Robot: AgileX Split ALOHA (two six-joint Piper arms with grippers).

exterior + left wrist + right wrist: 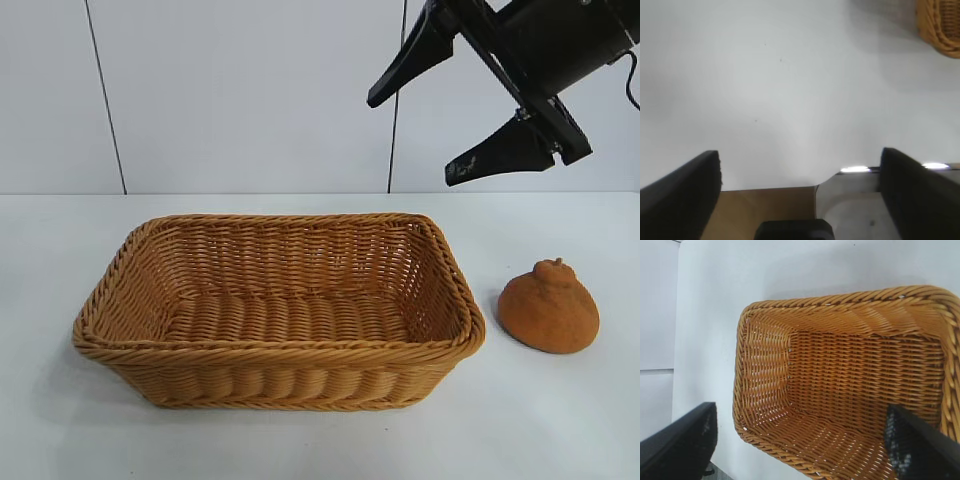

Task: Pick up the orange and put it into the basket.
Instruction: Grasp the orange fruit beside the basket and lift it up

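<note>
The orange point(549, 309), dull orange-brown with a small knob on top, sits on the white table just right of the basket point(276, 346). The basket is a large tan wicker rectangle and nothing lies in it; its inside fills the right wrist view point(840, 315). My right gripper point(412, 138) hangs open and empty high above the basket's right end and up-left of the orange. In the right wrist view its fingers point(680, 442) straddle the basket's end. My left gripper point(800, 195) is open and empty over bare table; it does not show in the exterior view.
A corner of the basket point(942, 27) shows far off in the left wrist view. The table's edge with a brown floor point(765, 210) lies under the left gripper. A white panelled wall point(240, 90) stands behind the table.
</note>
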